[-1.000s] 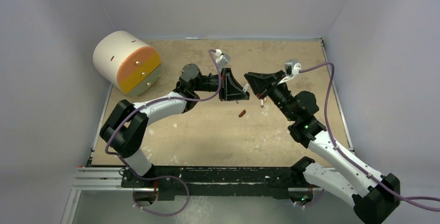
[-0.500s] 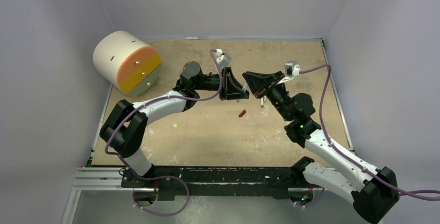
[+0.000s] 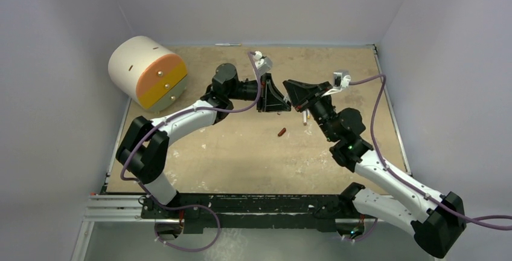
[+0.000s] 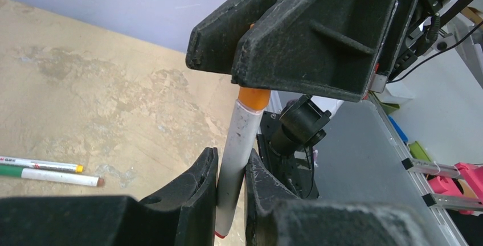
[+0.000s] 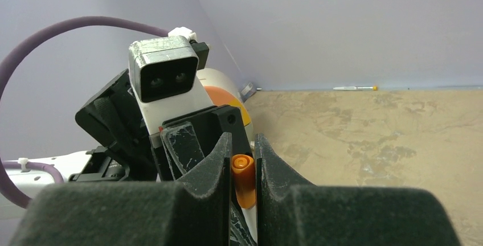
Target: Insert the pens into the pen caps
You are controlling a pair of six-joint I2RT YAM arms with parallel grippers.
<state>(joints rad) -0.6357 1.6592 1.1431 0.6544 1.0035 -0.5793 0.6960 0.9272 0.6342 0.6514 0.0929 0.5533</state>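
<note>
My left gripper [image 4: 232, 158] is shut on a white pen [image 4: 236, 143] with a red lower end, held upright. My right gripper [image 5: 243, 143] is shut on an orange cap [image 5: 244, 180], which also shows in the left wrist view [image 4: 253, 97]. The pen's upper end meets the cap's mouth; I cannot tell how deep it sits. In the top view the two grippers, left [image 3: 284, 107] and right [image 3: 293, 105], meet tip to tip above mid-table. A dark red-brown cap [image 3: 281, 132] lies loose just in front of them. Two pens [image 4: 40, 164] lie on the table, one with a green cap [image 4: 8, 170].
A large white cylinder with an orange and yellow face [image 3: 148, 72] stands at the back left. A thin pen with a yellow end [image 5: 356, 88] lies along the back wall. Pens [image 3: 305, 116] lie on the table under the right gripper.
The left gripper has shifted slightly toward the back and the two stay pressed together. The right wrist has turned a little. The loose dark cap has not moved.
</note>
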